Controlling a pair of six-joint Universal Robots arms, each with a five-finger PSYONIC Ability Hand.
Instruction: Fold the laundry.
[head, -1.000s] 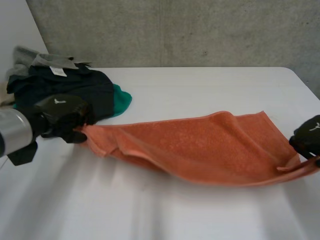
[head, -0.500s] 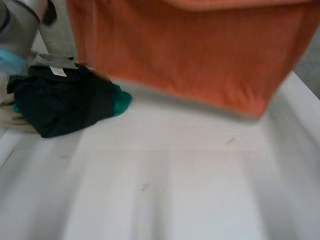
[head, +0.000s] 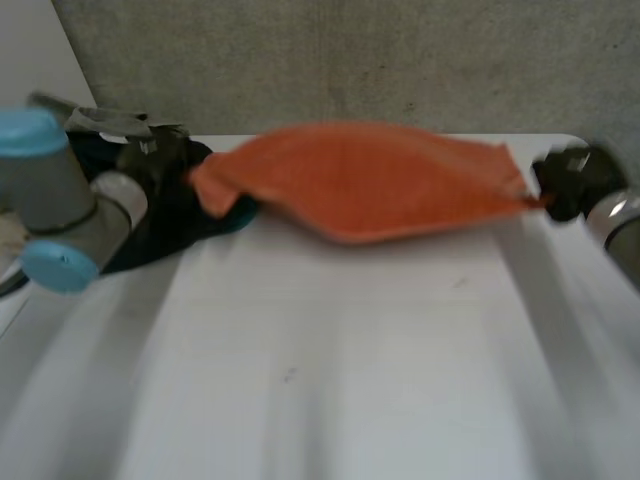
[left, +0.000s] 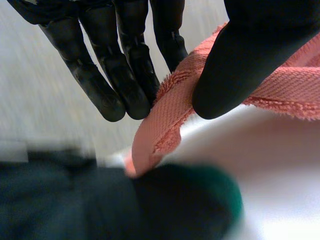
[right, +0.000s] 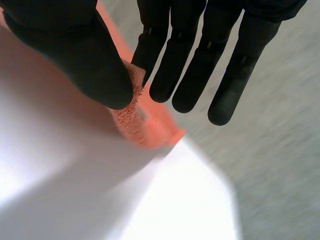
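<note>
Lowered again, one orange towel stretches between left hand and right hand

Bench: white, smooth, wide across the head view; a few small dark specks on the bare middle; far right corner rounded.
Wall: grey concrete, rough and mottled, just behind the bench's far edge; faint vertical seam near the middle.
Side wall: plain, pale, meeting the concrete along a slanting line at far left.

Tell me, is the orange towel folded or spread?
Spread: the orange towel stretches between the left hand and right hand, each pinching one end. Whether it is doubled, cannot tell.
</note>
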